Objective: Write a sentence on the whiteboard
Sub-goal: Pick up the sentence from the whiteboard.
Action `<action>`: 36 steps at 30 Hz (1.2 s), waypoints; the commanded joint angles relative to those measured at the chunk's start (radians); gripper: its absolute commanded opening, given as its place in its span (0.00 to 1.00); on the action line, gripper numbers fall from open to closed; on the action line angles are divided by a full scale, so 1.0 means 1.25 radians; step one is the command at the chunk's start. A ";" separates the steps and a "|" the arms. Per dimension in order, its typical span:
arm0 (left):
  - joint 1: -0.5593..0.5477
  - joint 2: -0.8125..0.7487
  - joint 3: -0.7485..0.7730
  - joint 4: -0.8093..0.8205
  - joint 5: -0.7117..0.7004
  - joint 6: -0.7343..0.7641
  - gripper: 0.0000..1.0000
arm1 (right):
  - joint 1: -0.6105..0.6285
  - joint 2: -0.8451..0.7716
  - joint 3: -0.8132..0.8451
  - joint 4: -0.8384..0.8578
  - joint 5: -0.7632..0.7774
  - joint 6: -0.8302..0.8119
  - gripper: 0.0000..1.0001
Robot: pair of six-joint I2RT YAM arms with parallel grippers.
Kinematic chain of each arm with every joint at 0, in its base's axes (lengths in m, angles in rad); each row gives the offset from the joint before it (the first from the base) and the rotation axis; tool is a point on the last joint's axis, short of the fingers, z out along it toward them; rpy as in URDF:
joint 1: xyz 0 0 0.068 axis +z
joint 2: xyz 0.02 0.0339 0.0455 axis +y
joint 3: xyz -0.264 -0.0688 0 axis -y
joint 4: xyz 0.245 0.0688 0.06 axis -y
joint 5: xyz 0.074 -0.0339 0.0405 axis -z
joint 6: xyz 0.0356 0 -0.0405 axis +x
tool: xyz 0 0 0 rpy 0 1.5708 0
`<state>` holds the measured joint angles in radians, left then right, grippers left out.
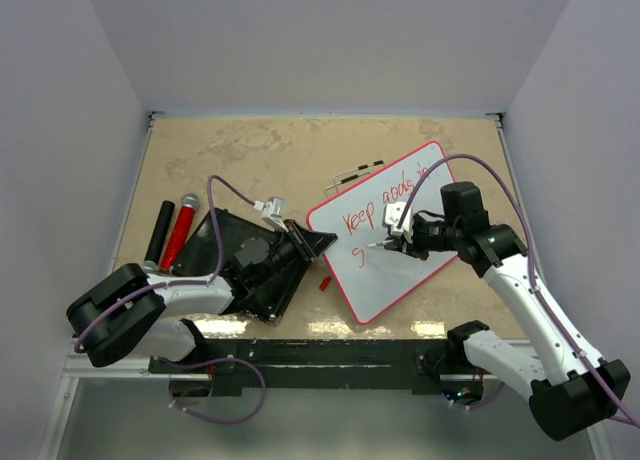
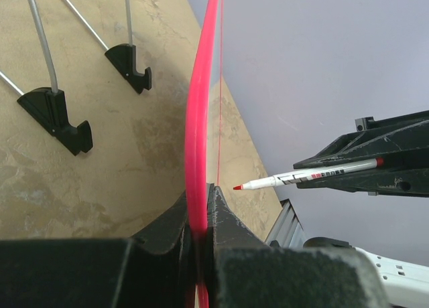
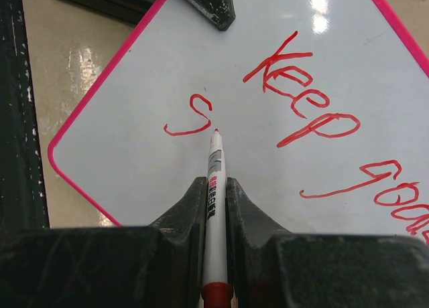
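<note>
Pinching the whiteboard (image 1: 380,280), left tool (image 2: 200,199) is closed; right tool (image 1: 399,242) clasps a marker (image 3: 214,177).

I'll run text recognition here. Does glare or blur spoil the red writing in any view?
Right wrist: glare on the whiteboard lies at the frame's top, clear of the sentence, which is sharp; the fingers blur. Top external: sentence small, no glare. Left wrist: whiteboard edge-on, sentence unseen.

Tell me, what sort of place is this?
Probably a robotics lab test cell: white walls box in a tan table, a left arm and a right arm are mounted at its near edge, and one holds a marker to a whiteboard.
</note>
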<state>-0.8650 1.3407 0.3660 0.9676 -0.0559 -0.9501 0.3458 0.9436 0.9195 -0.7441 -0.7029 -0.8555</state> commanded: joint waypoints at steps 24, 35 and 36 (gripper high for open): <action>0.000 0.001 0.008 0.046 0.012 0.062 0.00 | 0.002 0.017 -0.025 0.071 0.035 0.033 0.00; 0.001 0.004 0.004 0.054 0.012 0.058 0.00 | 0.001 0.002 -0.015 -0.006 -0.022 -0.018 0.00; 0.000 0.005 0.005 0.053 0.014 0.059 0.00 | 0.002 0.004 -0.020 -0.001 -0.019 -0.018 0.00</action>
<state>-0.8642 1.3472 0.3660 0.9779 -0.0525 -0.9470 0.3466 0.9367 0.8803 -0.7166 -0.6998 -0.8406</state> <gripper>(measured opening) 0.088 0.139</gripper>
